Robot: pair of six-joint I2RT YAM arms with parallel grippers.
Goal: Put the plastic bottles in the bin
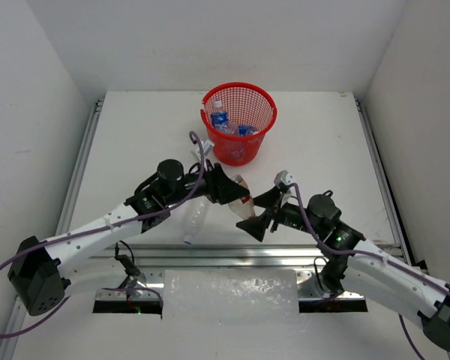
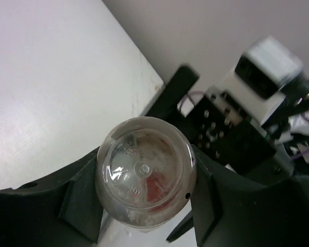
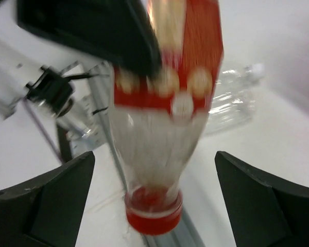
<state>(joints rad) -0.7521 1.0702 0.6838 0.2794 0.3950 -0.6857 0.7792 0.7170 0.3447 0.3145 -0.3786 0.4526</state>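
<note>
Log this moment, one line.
left tool: shut on red-label bottle | right tool: open, flanking it | bin: blue-label bottles inside | table: clear bottle

No text is legible; label and base embossing on the red-labelled bottle (image 3: pixel 195 56) are blurred.

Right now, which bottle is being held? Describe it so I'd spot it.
From the red bin, look toward the near edge of the table. There the left fingers grip a bottle. It alone has a red label and cap, unlike the plain bottle lying beside it and the blue-labelled bottles in the bin.
</note>
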